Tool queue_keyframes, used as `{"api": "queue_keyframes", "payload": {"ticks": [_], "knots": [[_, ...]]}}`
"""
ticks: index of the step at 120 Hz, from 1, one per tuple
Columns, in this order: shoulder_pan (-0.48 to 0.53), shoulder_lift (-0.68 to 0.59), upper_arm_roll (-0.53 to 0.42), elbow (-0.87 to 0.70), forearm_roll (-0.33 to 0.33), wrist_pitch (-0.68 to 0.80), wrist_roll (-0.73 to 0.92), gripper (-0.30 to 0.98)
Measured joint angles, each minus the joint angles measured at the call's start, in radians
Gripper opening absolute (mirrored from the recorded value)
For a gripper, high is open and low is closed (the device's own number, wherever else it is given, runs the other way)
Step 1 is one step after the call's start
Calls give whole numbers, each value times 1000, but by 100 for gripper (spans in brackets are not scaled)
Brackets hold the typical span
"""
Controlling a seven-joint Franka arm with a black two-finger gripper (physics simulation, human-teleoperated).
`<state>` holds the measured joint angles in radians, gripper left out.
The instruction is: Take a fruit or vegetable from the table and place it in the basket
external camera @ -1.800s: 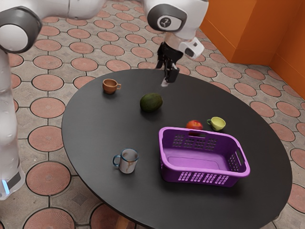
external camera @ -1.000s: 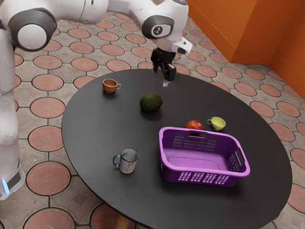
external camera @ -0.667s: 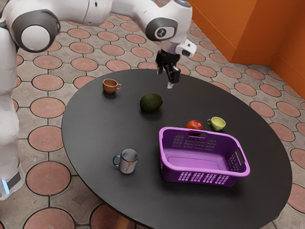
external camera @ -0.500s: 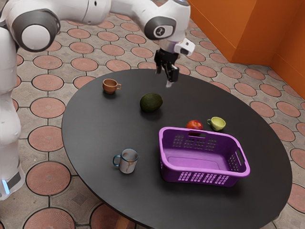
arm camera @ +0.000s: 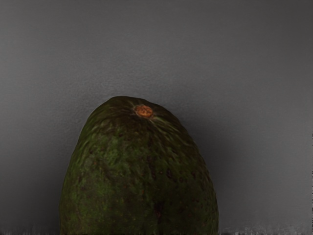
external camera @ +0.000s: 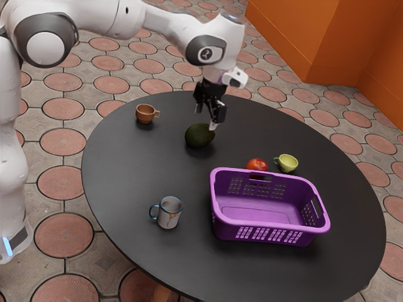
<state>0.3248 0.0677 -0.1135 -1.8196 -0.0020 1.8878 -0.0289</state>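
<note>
1. At the exterior view's left, the brown cup (external camera: 145, 114) is well apart from the work; I see little risk there unless you swing wide. The mug (external camera: 169, 212) stands nearer the basket, so a low carry that drifts its way could knock it over.
2. Your likely target, the avocado (external camera: 198, 136), lies on the table (external camera: 132, 182), outside the basket. It is fat, rounded and probably slick: if you come down off its middle, a fingertip could land on top and roll it away. The wrist view shows its stem end (arm camera: 144, 111) under the hand, so you may pinch the tapering tip and have it squirt out; centre over the thicker body first.
3. Your gripper (external camera: 206, 117) has its fingers spread well apart, with nothing held between them. How much room they leave round the avocado, you can't tell from here.
4. The tomato (external camera: 257, 165) sits just beside the basket (external camera: 271, 226), on its far side. Carry too low and you could bump it, or catch the avocado on the rim and shove the basket.
5. The yellow cup (external camera: 288, 163) is near the tomato; overshooting could tip it.
6. As for pose, the arm (external camera: 167, 22) reaches in high from the exterior view's left, then bends down at the wrist, fingers pointing roughly at the table, close over the avocado.
</note>
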Motion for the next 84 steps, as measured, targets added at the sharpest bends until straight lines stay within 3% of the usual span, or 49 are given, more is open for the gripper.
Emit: {"api": "queue_keyframes", "payload": {"ticks": [84], "knots": [[21,3,14,-80,-71,62,-2,69]]}}
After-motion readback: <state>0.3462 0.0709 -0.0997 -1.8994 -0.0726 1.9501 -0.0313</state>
